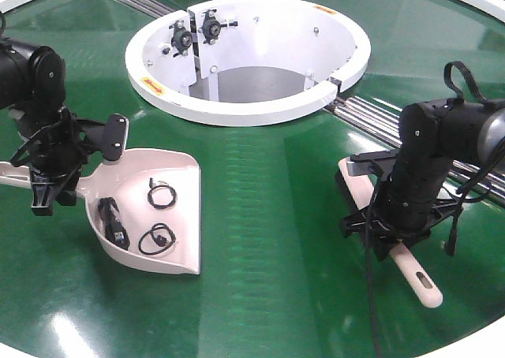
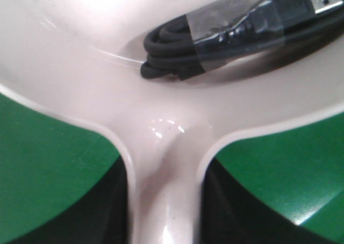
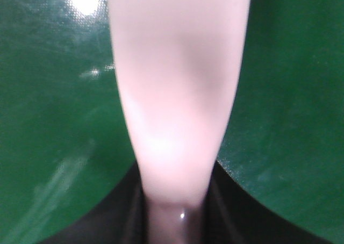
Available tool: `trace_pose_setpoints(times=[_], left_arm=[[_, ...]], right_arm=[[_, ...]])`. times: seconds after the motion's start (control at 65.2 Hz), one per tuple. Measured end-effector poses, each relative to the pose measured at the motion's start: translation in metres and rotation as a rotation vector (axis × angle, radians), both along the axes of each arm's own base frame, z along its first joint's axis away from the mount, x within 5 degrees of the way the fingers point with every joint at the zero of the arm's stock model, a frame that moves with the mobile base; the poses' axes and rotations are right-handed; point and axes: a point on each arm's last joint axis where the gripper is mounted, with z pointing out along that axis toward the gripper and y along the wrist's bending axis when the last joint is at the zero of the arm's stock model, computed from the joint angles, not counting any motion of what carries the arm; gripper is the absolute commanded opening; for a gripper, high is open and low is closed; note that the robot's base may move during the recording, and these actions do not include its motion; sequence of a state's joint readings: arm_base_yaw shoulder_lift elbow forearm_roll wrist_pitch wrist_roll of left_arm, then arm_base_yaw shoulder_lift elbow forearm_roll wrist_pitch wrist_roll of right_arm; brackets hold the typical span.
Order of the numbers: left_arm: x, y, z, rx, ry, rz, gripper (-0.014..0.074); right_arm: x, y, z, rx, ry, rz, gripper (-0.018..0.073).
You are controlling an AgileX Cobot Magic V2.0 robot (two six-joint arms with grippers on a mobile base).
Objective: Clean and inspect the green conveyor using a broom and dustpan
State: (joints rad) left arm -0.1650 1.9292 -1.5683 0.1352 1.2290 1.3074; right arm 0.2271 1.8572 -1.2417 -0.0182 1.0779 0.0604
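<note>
The green conveyor point(image 1: 268, 216) fills the front view. The pale pink dustpan point(image 1: 180, 177) lies flat on it at the left, mouth to the right. It holds a taped black cable bundle point(image 1: 113, 222) and two small black loops point(image 1: 162, 194). My left gripper point(image 1: 43, 183) is shut on the dustpan's handle, and the left wrist view shows the gripper point(image 2: 164, 214), the pan point(image 2: 80, 66) and the bundle point(image 2: 231, 29). My right gripper point(image 1: 388, 232) is shut on the broom point(image 1: 418, 277), which lies low over the belt at the right. In the right wrist view the broom point(image 3: 177, 93) runs from the gripper point(image 3: 174, 214).
The white inner ring wall point(image 1: 237, 106) stands at the back centre, with black knobs on its inside. Silver rollers point(image 1: 379, 110) cross the belt behind my right arm and at the back left. A white outer rim point(image 1: 473, 338) runs along the front right.
</note>
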Motion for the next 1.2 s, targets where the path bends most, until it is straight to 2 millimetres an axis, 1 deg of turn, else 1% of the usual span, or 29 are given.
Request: trace_pose_setpoints(times=[0.982, 1.196], left_arm=[[-0.0001, -0.0007, -0.0001, -0.008, 0.001, 0.002, 0.0004], [-0.0011, -0.0019, -0.0003, -0.024, 0.008, 0.039, 0.0039]], right_arm=[[-0.0026, 0.0009, 0.0011, 0.011, 0.024, -0.009, -0.0004], [-0.003, 0.0008, 0.0011, 0.01, 0.028, -0.009, -0.0004]])
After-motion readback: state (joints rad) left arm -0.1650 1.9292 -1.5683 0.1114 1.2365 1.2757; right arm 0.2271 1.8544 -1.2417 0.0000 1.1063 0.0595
